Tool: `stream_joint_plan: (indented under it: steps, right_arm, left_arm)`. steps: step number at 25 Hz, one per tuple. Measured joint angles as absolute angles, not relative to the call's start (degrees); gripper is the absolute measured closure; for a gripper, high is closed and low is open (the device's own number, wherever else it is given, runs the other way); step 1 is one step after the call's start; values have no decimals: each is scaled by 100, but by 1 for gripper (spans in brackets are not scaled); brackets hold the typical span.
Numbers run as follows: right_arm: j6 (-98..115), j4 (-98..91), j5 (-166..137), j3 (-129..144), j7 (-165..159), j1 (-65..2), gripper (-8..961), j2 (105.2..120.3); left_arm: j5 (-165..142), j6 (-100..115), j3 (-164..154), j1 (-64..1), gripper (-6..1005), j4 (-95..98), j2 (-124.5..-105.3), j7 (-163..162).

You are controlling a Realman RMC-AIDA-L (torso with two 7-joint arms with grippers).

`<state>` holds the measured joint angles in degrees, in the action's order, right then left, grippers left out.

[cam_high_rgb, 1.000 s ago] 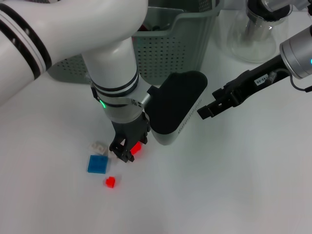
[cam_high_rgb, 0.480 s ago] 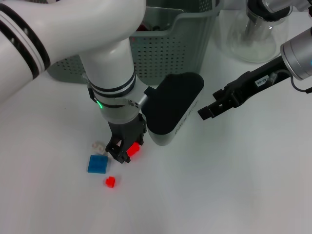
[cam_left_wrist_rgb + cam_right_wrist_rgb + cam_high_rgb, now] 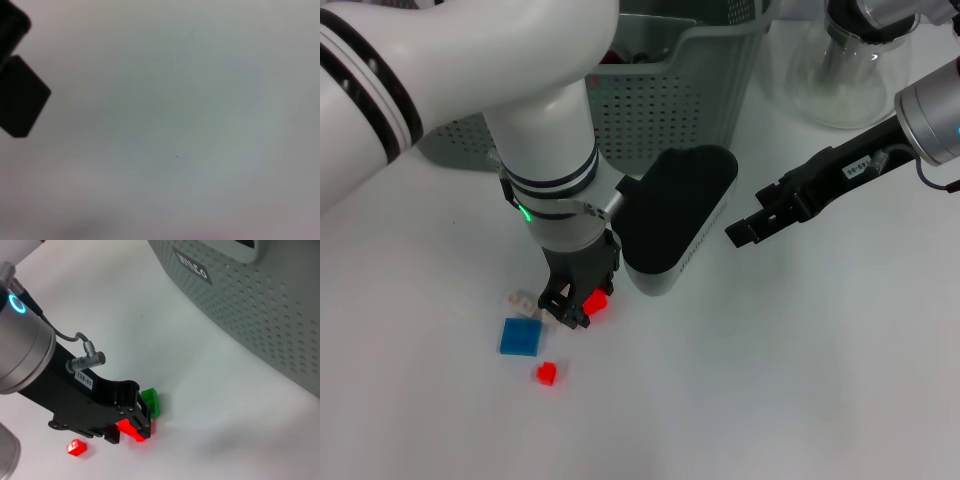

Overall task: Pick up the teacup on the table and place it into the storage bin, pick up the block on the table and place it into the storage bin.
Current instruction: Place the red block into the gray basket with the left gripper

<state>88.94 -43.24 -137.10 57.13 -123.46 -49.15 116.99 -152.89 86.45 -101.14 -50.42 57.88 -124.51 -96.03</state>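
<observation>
Red block [image 3: 596, 301] half hidden between left gripper [image 3: 572, 308] fingers.

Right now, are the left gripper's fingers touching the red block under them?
Touching. In the right wrist view the left gripper has its fingers closed against the red block, with no gap; the head view shows the same block pinched at the fingertips.

Head looks down; right wrist shares its red block [image 3: 597, 300].
</observation>
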Motion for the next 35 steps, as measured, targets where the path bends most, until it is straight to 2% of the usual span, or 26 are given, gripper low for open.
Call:
stream_joint_plan:
  steps: [12, 20, 21, 26, 28, 31, 35]
  right_arm:
    - [8907, -4365, -13711, 5712, -12320, -4874, 25, 11656]
    - [8935, -4374, -13711, 5713, -12321, -4876, 25, 11625]
    - [8942, -4376, -13711, 5713, -12322, -4876, 25, 11622]
    - [8940, -4377, -13715, 5713, -12302, -4878, 26, 11611]
    - [8947, -4378, -13715, 5713, -12278, -4878, 26, 11603]
    - [8948, -4378, -13717, 5713, -12270, -4878, 26, 11584]
    - [8958, -4378, -13740, 5731, -12269, -4884, 26, 11576]
  left_arm:
    - [-14360, 10362, -8317, -4524, 583, 7834, -12457, -10291]
    - [-13563, 9780, -5456, -4489, 572, 8644, -12355, -12445]
    - [-13587, 9658, -5290, -4541, 570, 8666, -12292, -12650]
    - [-13751, 8526, -5197, -4836, 563, 7918, -11713, -13297]
    - [-14039, 8069, -5215, -5003, 560, 7485, -11579, -13506]
    - [-14878, 7496, -5221, -5399, 556, 6762, -11447, -13854]
    - [-15739, 7214, -5205, -5874, 551, 5942, -11414, -14113]
